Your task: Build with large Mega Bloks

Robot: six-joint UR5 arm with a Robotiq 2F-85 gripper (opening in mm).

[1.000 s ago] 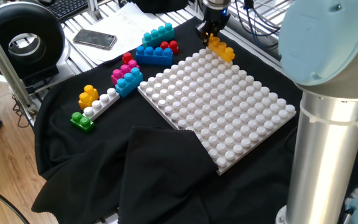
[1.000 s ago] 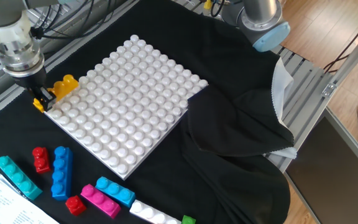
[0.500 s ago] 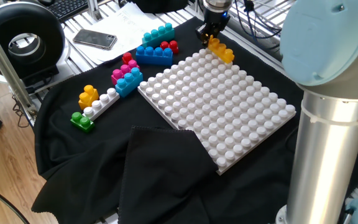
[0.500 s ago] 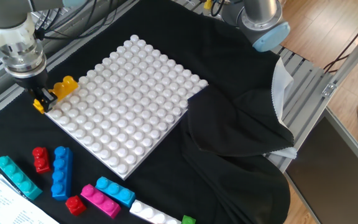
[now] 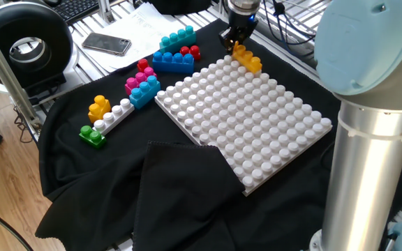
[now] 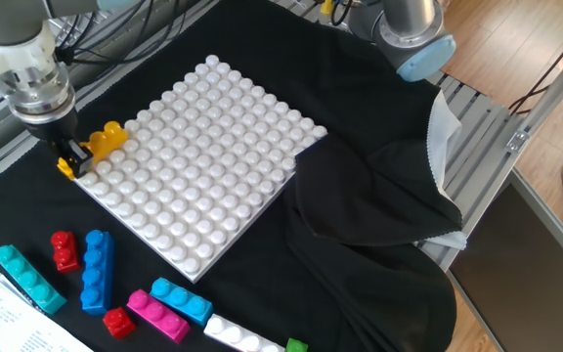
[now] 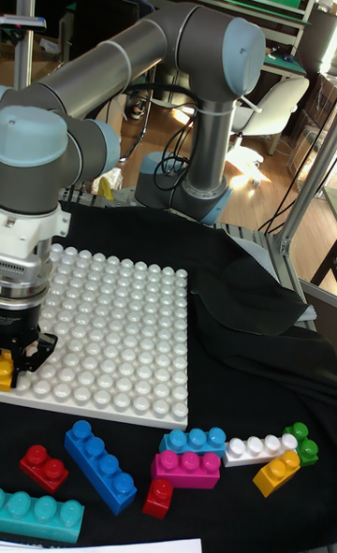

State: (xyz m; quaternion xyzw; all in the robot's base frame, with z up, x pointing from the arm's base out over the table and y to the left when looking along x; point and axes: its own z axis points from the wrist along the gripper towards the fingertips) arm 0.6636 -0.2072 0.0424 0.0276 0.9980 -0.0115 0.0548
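My gripper (image 5: 234, 43) (image 6: 70, 159) (image 7: 20, 354) is shut on one end of an orange-yellow Mega Blok (image 5: 248, 58) (image 6: 104, 142). It holds the blok at the far corner edge of the white studded baseplate (image 5: 257, 125) (image 6: 203, 166) (image 7: 122, 328). The blok hangs tilted, its free end over the plate's outer studs. Loose bloks lie beside the plate: teal (image 5: 176, 36), blue (image 5: 172, 62), red (image 5: 190, 51), pink (image 5: 139, 81), white (image 5: 115, 116), green (image 5: 91, 135) and another yellow one (image 5: 99, 107).
The arm's grey column (image 5: 372, 167) stands at the plate's right. A fold of black cloth (image 5: 180, 188) lies at the plate's near edge. A phone (image 5: 107, 44) and a round black device (image 5: 23, 45) sit beyond the loose bloks.
The gripper and its orange-yellow blok have come down slightly at the plate's edge. Nothing else has moved.
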